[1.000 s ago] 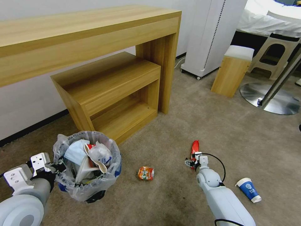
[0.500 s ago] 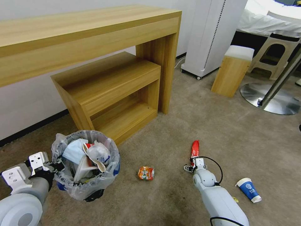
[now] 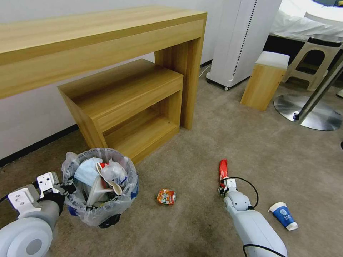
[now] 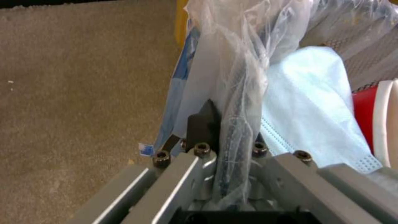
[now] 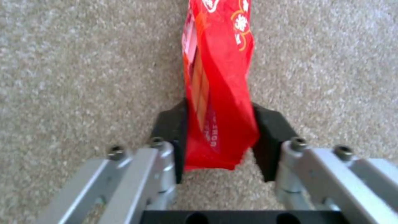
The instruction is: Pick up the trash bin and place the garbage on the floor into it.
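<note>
Floor litter collection: bin in left claw, red wrapper between right claw's fingers.

Left claw: clenched on the rim and bag of the trash bin, low at the robot's left, before the wooden shelf unit. Bin contents: pale-blue mask, white and red items, crinkled plastic. Right claw: fingers spread either side of the red wrapper, black pads at its flanks, wrapper end lying on the beige carpet floor; firm grip cannot be told. Orange crushed can: on the floor between bin and right arm. Blue-white cup: on its side, at the right arm's outer side.
</note>
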You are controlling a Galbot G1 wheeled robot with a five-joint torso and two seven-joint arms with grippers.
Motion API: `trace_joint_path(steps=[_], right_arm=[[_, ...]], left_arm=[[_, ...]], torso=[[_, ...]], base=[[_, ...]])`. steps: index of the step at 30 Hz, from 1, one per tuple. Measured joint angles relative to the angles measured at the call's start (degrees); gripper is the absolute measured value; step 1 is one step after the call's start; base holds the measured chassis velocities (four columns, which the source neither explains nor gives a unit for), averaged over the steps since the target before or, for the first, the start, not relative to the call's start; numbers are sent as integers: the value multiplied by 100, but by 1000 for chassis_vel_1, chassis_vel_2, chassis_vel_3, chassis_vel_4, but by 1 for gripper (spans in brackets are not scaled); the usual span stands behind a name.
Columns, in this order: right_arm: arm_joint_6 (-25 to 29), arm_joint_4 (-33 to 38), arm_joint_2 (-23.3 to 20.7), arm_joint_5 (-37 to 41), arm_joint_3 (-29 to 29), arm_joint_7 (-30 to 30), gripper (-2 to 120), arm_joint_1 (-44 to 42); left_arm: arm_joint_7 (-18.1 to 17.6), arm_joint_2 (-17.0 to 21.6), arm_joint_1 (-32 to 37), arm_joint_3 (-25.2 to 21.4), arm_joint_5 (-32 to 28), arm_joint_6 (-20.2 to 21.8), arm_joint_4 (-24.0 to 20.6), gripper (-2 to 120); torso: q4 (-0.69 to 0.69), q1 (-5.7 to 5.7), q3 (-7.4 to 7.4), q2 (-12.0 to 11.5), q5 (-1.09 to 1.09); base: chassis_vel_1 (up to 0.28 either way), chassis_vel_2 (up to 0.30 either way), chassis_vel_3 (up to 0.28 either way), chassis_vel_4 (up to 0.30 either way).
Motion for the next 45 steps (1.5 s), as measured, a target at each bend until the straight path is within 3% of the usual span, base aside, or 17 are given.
trace_joint_path(steps=[2,9,15,22,27,32,34,35,38,45], right_arm=[[12,0,-9,0,1,-11,29,2],[114,262,-108,9,5,-115,1,-102],[296,975,-299,227,-4,-229,0,-337],[227,2477,-855,834,-76,-286,0,-836],[328,2919,-1042,900,-94,-429,0,-940],[912,3242,-1186,1106,-134,-902,0,-858],[1456,3354,-1205,1298,-183,-1400,0,-701],[1456,3354,-1205,1298,-183,-1400,0,-701],[1972,3560,-1196,1673,-328,-2141,0,-480],[2398,3824,-1207,2239,-681,-3047,0,-207]], left_arm=[[0,-2,1,2,7,0,0,1],[0,-31,39,22,63,-4,-44,1],[-12,-54,51,74,111,-5,-111,1],[-18,-112,112,238,284,-10,-142,1],[-17,-129,138,294,341,-21,-149,1],[5,-125,173,381,388,-25,-153,1],[13,-109,218,496,379,-25,-181,1],[13,-109,218,496,379,-25,-181,1],[6,-68,299,723,303,-6,-274,1],[-18,1,314,1052,217,28,-291,1]], torso=[[0,0,0,0,0],[0,0,0,0,0],[0,0,0,0,0],[-1,0,0,0,0],[0,0,-1,0,0],[-1,0,-1,0,0],[0,0,0,0,-1],[0,0,0,0,-1],[0,0,0,0,-1],[1,0,0,0,0]], base=[[0,0,0,0],[0,0,0,0],[0,0,0,0],[0,0,0,0],[0,0,0,0],[0,0,0,0],[0,0,0,0],[0,0,0,0],[0,0,0,0],[0,0,0,0]])
